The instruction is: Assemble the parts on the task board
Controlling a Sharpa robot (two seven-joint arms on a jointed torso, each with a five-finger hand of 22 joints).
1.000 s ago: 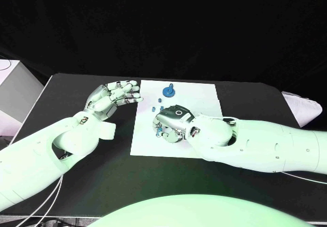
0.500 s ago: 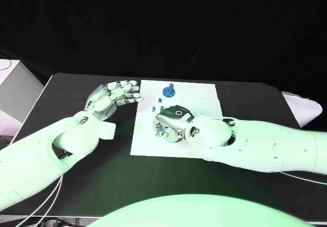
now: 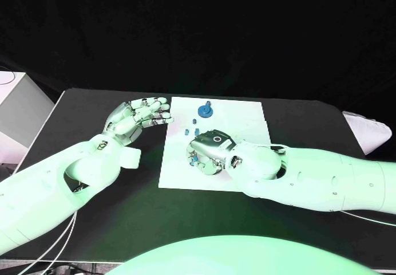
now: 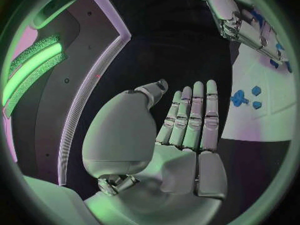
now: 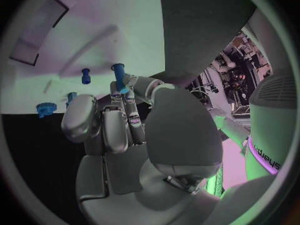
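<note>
Right hand: we see our right hand [image 3: 211,150] curled over the middle of the task board [image 3: 248,123], pinching a blue peg [image 5: 119,77] at the fingertips [image 5: 127,91].
Left hand: our left hand [image 3: 136,118] hovers at the board's left edge, fingers apart, holding nothing.
Parts: a blue gear-like part [image 3: 204,110] stands at the far end of the board; smaller blue pieces [image 3: 192,121] lie near it.

right robot hand [image 3: 210,150] hides the parts [image 3: 192,162] beneath it.
</note>
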